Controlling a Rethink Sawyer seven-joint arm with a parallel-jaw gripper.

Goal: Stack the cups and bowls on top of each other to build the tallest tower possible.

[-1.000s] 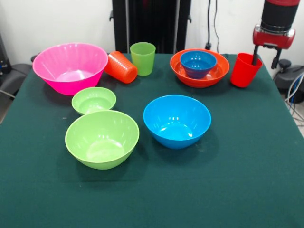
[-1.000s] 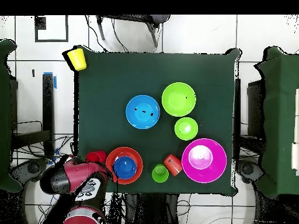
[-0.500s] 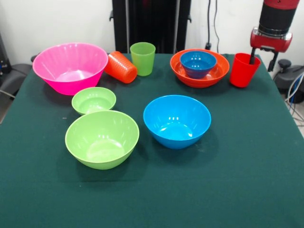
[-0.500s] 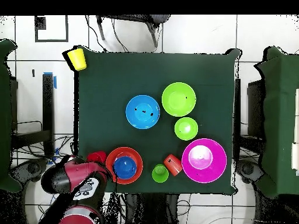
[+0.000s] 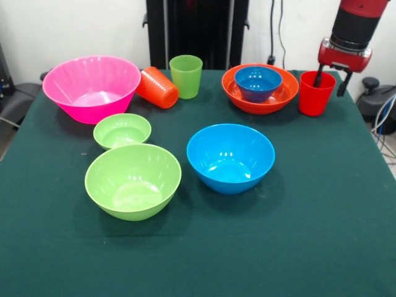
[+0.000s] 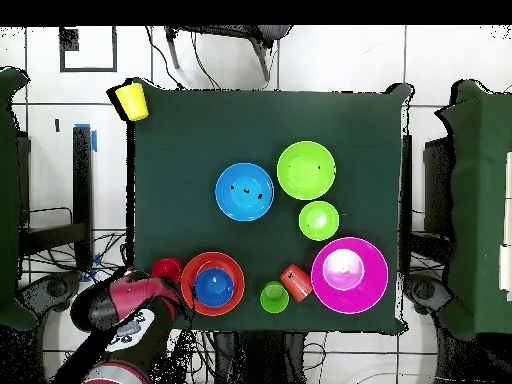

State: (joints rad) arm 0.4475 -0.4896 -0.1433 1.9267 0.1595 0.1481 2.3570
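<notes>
A red cup (image 5: 315, 94) stands upright at the table's far right, next to the wide orange bowl (image 5: 247, 104), which holds the small dark blue bowl (image 5: 257, 82). My gripper (image 5: 330, 80) is open just above the red cup. One fingertip is inside its rim and the other is outside, to its right. The orange cup (image 5: 157, 87) lies on its side beside the upright light green cup (image 5: 185, 75). The pink bowl (image 5: 91, 86), small green bowl (image 5: 122, 130), large green bowl (image 5: 132, 180) and large blue bowl (image 5: 230, 158) stand apart. The yellow cup (image 6: 131, 99) lies off the table's corner.
The red arm (image 6: 125, 302) hangs over the table's corner beside the red cup (image 6: 166, 268). Black chairs (image 6: 20, 200) stand along both sides of the table. A black post (image 5: 197, 31) rises behind the far edge.
The red cup was tilted on my fingers and now stands upright, a little further left. My gripper has shifted left with it.
</notes>
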